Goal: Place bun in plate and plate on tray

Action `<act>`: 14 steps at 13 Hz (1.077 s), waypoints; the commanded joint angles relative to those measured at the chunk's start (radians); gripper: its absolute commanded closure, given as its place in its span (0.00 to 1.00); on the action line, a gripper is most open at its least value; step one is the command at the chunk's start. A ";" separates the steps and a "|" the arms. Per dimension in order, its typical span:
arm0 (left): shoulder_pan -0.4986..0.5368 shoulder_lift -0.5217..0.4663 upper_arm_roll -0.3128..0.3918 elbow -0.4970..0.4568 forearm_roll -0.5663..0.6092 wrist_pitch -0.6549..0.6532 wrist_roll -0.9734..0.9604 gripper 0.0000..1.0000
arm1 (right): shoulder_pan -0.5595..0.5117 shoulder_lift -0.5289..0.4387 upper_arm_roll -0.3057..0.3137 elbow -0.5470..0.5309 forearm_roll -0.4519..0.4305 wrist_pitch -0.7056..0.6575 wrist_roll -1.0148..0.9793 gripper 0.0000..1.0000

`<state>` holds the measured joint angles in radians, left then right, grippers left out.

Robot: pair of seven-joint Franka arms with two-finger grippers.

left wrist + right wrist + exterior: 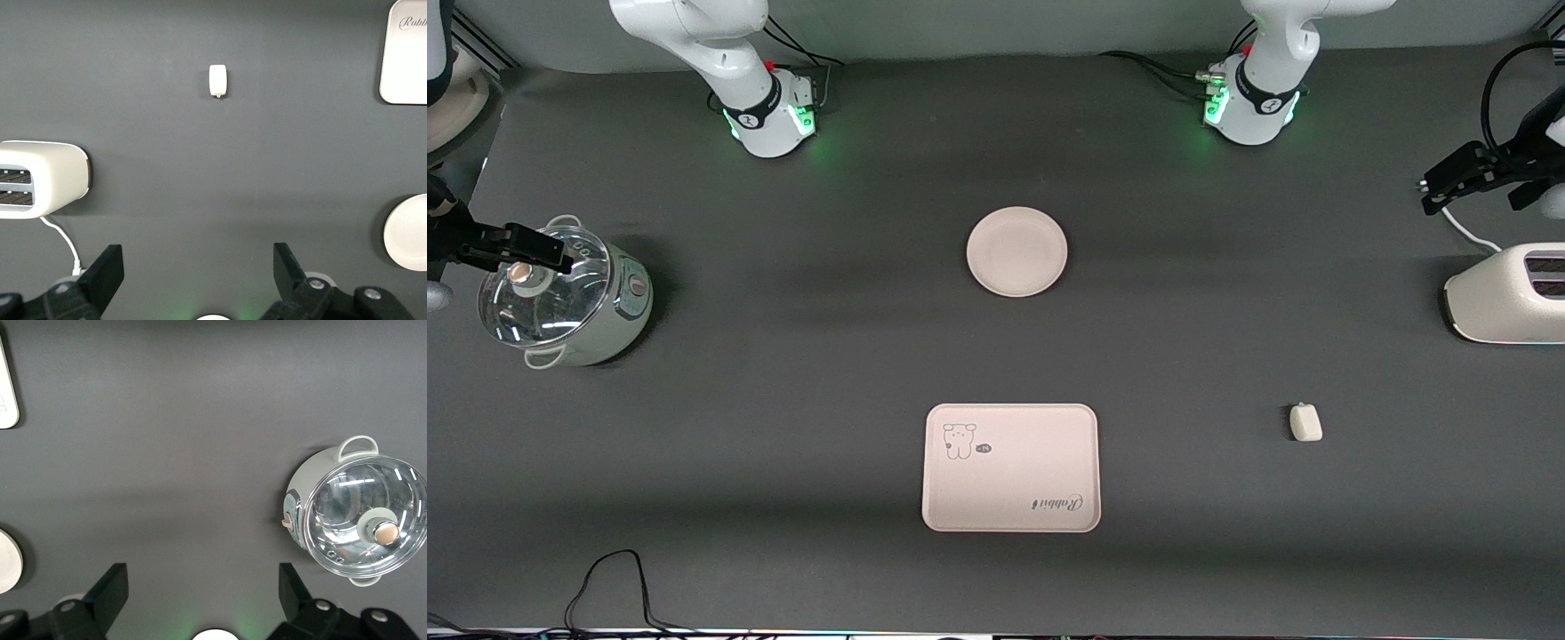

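Mid-table: plate (pixel 1016 251) bare, farther than tray (pixel 1011 468) | bun (pixel 1305 422) loose beside tray, L-arm end, so I'd fetch w/ left gripper (pixel 197 277), wide open, empty, over toaster (pixel 1507 294) end | right gripper (pixel 203 597) open, empty, waits over pot (pixel 565 298).

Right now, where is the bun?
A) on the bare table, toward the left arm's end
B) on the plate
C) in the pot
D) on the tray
A: the bun lies alone on the table, apart from the tray and the empty plate.
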<state>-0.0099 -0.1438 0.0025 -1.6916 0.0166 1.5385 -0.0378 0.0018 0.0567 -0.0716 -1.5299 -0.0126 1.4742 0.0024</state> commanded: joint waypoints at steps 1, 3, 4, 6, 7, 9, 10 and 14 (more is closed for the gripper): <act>-0.001 -0.005 0.002 -0.002 -0.010 0.002 0.001 0.00 | 0.012 -0.012 -0.008 -0.012 -0.013 0.009 -0.033 0.00; 0.001 0.004 0.004 -0.005 -0.012 0.020 0.003 0.00 | 0.012 -0.012 -0.008 -0.012 -0.013 0.009 -0.039 0.00; 0.001 0.027 0.004 -0.008 -0.014 0.040 0.009 0.00 | 0.012 -0.014 -0.008 -0.012 -0.013 0.009 -0.042 0.00; -0.001 0.105 0.004 -0.020 -0.014 0.133 0.009 0.00 | 0.012 -0.014 -0.010 -0.012 -0.013 0.009 -0.041 0.00; 0.001 0.153 0.004 -0.025 -0.014 0.182 0.009 0.00 | 0.012 -0.014 -0.008 -0.012 -0.013 0.009 -0.041 0.00; 0.001 0.239 0.004 -0.065 -0.014 0.318 0.009 0.00 | 0.012 -0.014 -0.008 -0.010 -0.013 0.009 -0.041 0.00; -0.001 0.269 0.004 -0.098 -0.014 0.397 0.009 0.00 | 0.012 -0.012 -0.008 -0.012 -0.013 0.009 -0.041 0.00; -0.007 0.396 0.002 -0.258 -0.012 0.753 0.009 0.00 | 0.012 -0.012 -0.008 -0.012 -0.013 0.008 -0.041 0.00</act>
<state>-0.0100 0.2246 0.0036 -1.8914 0.0138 2.1872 -0.0368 0.0020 0.0568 -0.0716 -1.5309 -0.0126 1.4742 -0.0176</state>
